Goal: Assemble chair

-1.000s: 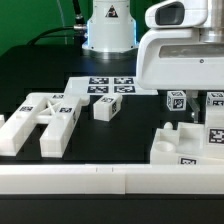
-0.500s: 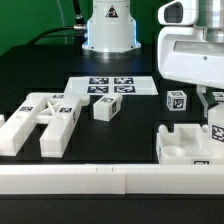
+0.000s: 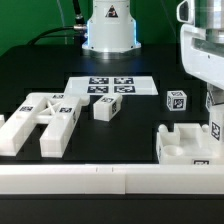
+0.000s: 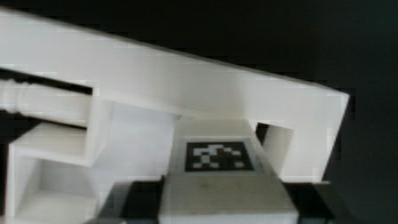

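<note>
Wrist view: the gripper [image 4: 215,200] looks clamped on the tagged leg [image 4: 217,156], holding it upright, I'd say to plug it into the seat [image 3: 185,148] directly beneath the gripper. A small tagged block [image 3: 176,100] sits near the gripper, untouched.

Arm [image 3: 203,50] hangs upright, claw [image 3: 215,116] (half cropped) seemingly clamped.

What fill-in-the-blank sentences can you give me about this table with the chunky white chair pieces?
1. The chunky white plastic chair pieces lie on a ___ table.
2. The gripper hangs at the exterior view's ___ side, near the square white seat block.
3. The small white cube in front of the thin flat marker board bears a black-and-___ square tag.

Missing words: black; right; white.
</note>
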